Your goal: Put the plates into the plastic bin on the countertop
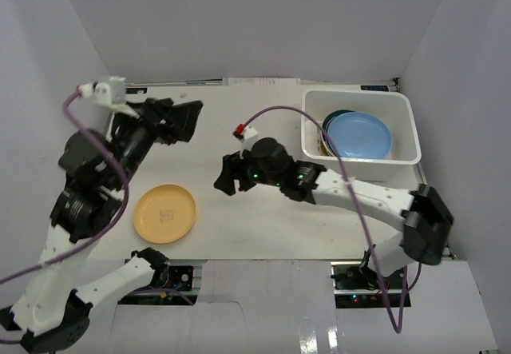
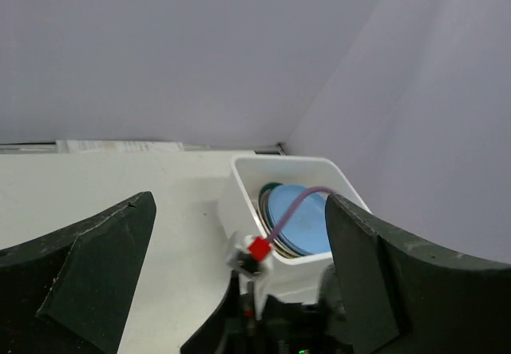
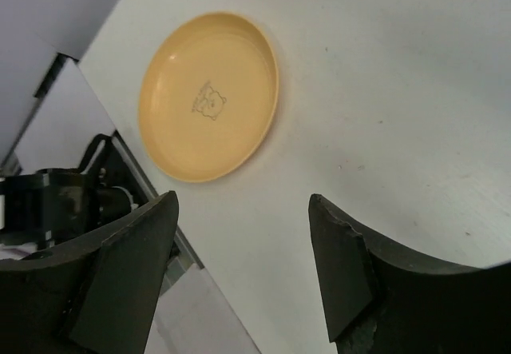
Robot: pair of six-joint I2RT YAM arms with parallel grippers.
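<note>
A yellow-orange plate point(image 1: 164, 213) lies flat on the white countertop point(image 1: 263, 218) at the front left; it also shows in the right wrist view point(image 3: 209, 108). The white plastic bin point(image 1: 403, 126) stands at the back right with a stack of plates in it, a blue plate point(image 1: 360, 135) on top; the left wrist view shows the bin point(image 2: 239, 180) and the blue plate point(image 2: 307, 222). My right gripper point(image 1: 224, 175) is open and empty, held above the countertop to the right of the yellow-orange plate. My left gripper point(image 1: 188, 118) is open and empty, raised at the back left.
Pale grey walls enclose the countertop on three sides. A purple cable point(image 1: 319, 122) loops from the right wrist across the bin's left rim. The front edge of the countertop point(image 1: 263, 260) runs just below the yellow-orange plate.
</note>
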